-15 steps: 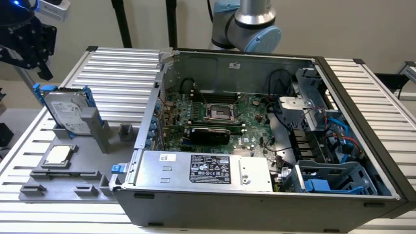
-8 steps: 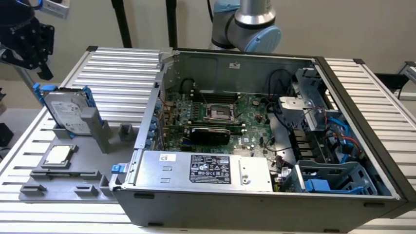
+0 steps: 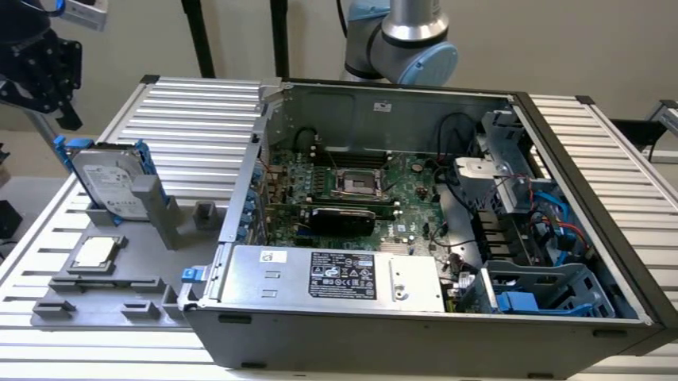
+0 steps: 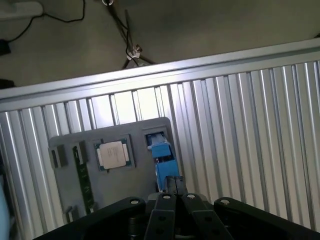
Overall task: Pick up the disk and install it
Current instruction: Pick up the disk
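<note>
The disk [image 3: 109,184], a silver-grey hard drive in a blue carrier, stands upright in a slot of the grey fixture plate [image 3: 148,274] at the exterior view's left. My black gripper [image 3: 53,79] hangs in the air above it and a little further to the left, apart from it. In the wrist view the disk [image 4: 162,159] appears edge-on as a blue strip just beyond my gripper [image 4: 175,182], whose fingers are pressed together and hold nothing.
A small square silver chip [image 3: 95,252] lies on the fixture plate in front of the disk. The open computer case [image 3: 424,206] takes up the middle and right of the ribbed metal table [image 3: 202,103], with a labelled silver box [image 3: 339,276] and a blue-grey drive bay [image 3: 545,290].
</note>
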Controlling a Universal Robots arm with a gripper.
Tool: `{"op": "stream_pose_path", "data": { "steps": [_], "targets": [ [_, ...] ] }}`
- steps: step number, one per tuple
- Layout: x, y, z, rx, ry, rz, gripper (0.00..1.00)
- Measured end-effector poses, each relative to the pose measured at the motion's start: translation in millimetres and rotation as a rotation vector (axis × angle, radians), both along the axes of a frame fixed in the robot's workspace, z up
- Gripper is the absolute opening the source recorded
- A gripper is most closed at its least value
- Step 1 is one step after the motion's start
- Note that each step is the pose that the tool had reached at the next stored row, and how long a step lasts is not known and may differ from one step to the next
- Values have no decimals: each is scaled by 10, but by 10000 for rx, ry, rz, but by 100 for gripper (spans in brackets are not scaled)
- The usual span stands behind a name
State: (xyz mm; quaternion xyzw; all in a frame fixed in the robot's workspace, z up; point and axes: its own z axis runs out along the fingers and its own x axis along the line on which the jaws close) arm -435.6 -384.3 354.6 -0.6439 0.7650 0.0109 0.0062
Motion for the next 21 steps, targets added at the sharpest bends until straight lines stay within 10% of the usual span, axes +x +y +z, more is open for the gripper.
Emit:
{"op": "stream_pose_path", "data": {
  "steps": [12,21],
  "targets": [
    [-24,29,-3,-3,9,692,12],
    [-21,30,-42,-3,35,693,47]
  ]
}}
